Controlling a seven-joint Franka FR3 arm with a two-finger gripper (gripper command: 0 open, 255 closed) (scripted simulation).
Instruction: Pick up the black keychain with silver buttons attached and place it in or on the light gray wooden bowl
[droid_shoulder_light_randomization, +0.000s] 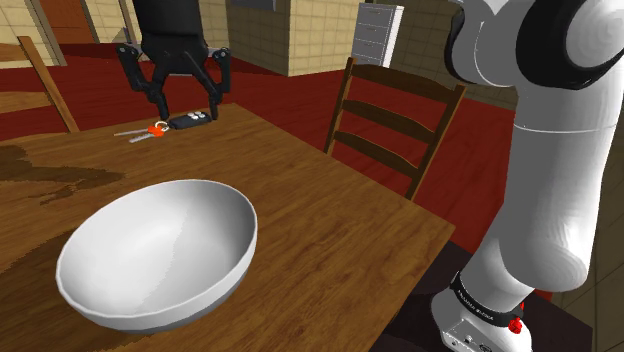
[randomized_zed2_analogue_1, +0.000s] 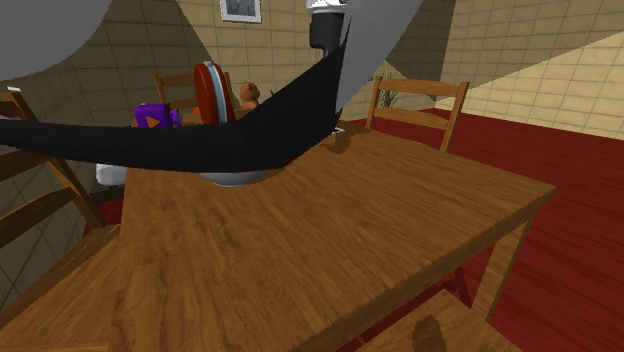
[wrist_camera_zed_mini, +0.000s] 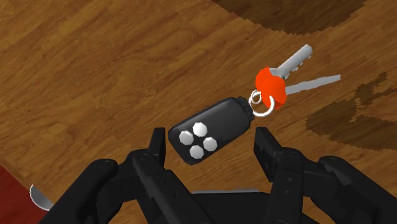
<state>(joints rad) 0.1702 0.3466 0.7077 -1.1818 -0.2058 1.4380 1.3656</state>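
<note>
We hold our gripper (wrist_camera_zed_mini: 208, 139) just above the black keychain (wrist_camera_zed_mini: 207, 130), which lies flat on the table (wrist_camera_zed_mini: 89, 63) between the spread, empty fingers (wrist_camera_zed_mini: 154, 145). Its long axis slants nearly finger to finger, keys (wrist_camera_zed_mini: 299, 69) trailing past one; the pale bowl (droid_shoulder_light_randomization: 150, 245) sits well apart

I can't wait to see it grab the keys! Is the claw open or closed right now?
Claw: open, one finger on each side of the black keychain, holding nothing.
</note>
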